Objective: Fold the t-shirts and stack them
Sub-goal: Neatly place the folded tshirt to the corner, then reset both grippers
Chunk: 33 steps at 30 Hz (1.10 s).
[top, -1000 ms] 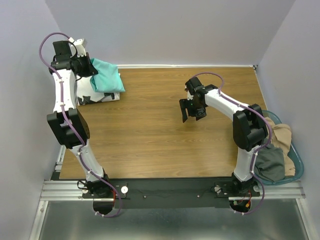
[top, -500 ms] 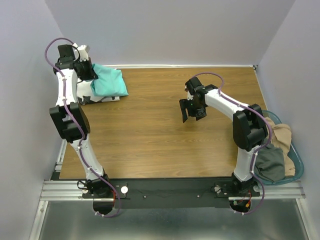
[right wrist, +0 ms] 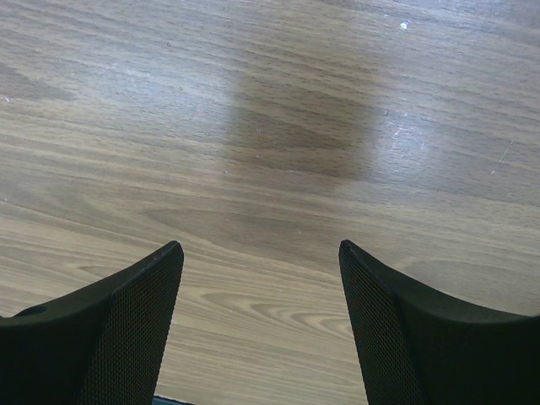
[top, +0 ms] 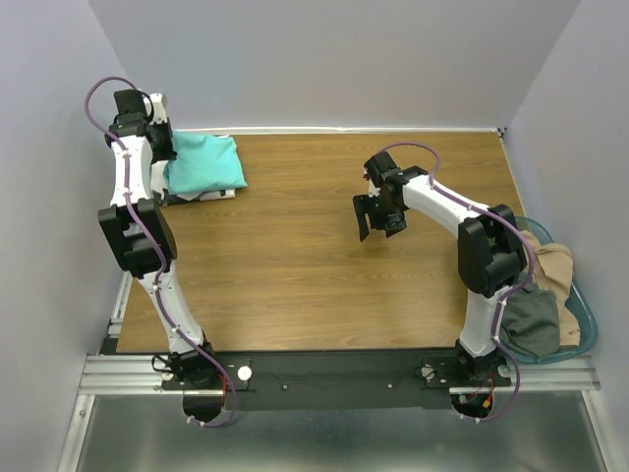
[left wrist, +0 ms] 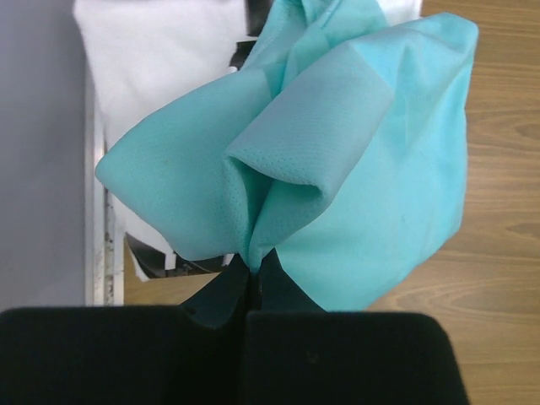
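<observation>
The folded turquoise t-shirt lies at the table's far left corner on top of the white t-shirt with black marks, which shows only as a strip below it. My left gripper is shut on the turquoise shirt's left edge; in the left wrist view the cloth bunches up from the closed jaws, with the white shirt beneath and behind it. My right gripper is open and empty over the bare table middle; its fingers frame only wood.
A teal basket with beige and grey clothes stands off the table's right edge. The grey wall is close behind and left of the left gripper. The wooden table stretches between the arms.
The left gripper has drawn the turquoise shirt to the left, so it now covers most of the white shirt. The right arm has not moved.
</observation>
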Available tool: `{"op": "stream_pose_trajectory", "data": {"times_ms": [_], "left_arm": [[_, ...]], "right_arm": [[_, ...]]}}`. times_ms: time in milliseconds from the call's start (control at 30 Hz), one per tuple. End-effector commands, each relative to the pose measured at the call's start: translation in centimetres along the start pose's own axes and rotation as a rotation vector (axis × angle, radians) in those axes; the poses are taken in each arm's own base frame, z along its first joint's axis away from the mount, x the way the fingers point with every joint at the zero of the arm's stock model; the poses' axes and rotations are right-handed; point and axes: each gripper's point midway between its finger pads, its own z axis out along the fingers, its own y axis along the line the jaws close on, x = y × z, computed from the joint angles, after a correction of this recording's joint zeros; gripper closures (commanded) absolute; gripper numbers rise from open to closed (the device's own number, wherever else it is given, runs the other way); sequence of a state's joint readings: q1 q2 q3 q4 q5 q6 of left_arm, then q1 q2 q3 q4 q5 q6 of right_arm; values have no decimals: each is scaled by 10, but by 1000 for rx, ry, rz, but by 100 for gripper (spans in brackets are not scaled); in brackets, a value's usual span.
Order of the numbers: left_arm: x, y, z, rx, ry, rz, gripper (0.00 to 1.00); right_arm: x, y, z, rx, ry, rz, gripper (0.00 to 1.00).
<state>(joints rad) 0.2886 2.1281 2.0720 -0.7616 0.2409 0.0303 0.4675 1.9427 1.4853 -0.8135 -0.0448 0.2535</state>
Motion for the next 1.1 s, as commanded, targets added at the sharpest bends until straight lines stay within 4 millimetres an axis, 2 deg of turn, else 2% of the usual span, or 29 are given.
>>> {"op": "stream_pose_trajectory", "data": {"times_ms": [0, 233, 500, 567, 600, 667, 733, 800, 967, 1067], "left_arm": [[-13, 31, -6, -146, -32, 34, 100], [1, 39, 5, -178, 5, 34, 100], [6, 49, 15, -216, 17, 25, 98], [7, 58, 15, -271, 21, 8, 89], [7, 65, 12, -316, 18, -20, 66], [2, 67, 8, -340, -2, -34, 43], [-3, 69, 1, -367, -28, -68, 36], [-8, 69, -4, -374, -55, -81, 34], [-18, 63, -19, -397, -109, -114, 34], [-21, 47, -27, -371, -140, -127, 34]], "right_arm": [[7, -5, -4, 27, 17, 6, 19], [7, -5, -2, 24, 23, 2, 19], [8, -6, -4, 26, 23, 8, 19], [8, -6, -5, 28, 21, 5, 18], [8, -6, -6, 27, 19, 5, 18], [8, -6, -6, 30, 15, 6, 17], [8, -6, -7, 30, 14, 8, 17], [8, -6, -8, 29, 12, 6, 17], [4, -7, -12, 39, -9, 8, 17], [0, -6, -17, 30, -37, 14, 17]]}}
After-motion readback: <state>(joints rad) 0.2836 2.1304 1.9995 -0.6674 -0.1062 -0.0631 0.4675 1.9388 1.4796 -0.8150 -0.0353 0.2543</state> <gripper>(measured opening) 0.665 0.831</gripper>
